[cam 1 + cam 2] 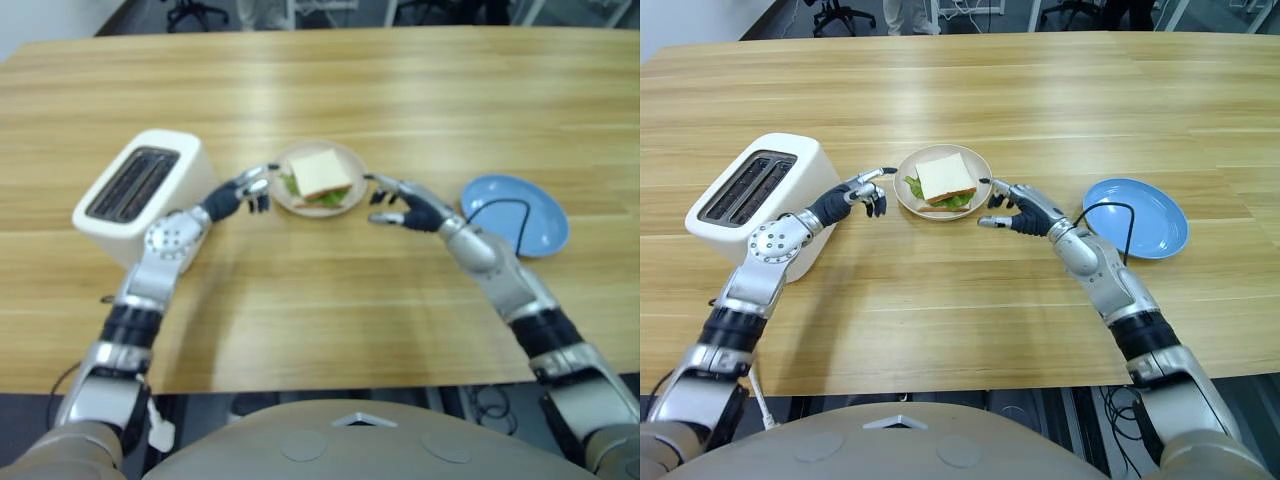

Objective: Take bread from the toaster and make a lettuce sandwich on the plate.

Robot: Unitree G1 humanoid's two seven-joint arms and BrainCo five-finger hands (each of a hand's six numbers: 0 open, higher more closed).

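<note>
Toaster (750,200): nearest item, on the outer side of the left fingers, beside that forearm. Its slots look dark and empty, which fits the bread sitting elsewhere.
Blue plate (1150,225): well out past the right fingers, behind the wrist, with a black cable (1118,212) looping over it. It holds no food and seems to play no part here.
Left hand (855,195): fingers half spread, one stretched forward and the others bent below it, with nothing between them. The tips are just short of the tan plate's left rim.
Right hand (1025,212): fingers parted in a loose claw, holding nothing. The upper tip is at the plate's right rim; it does not touch.
Plate (980,165): lies between the two sets of fingertips, so both hands bracket it; whether to steady it, release it or do something else, I cannot tell.
Sandwich (945,178): on the plate, just beyond and between the fingertips, with a bread slice on top.
Lettuce (912,185): pokes out under the top slice toward the left fingers.
Stage: the stack looks complete, so the task appears almost done.
Table (940,300): bare wood beyond the fingertips.
</note>
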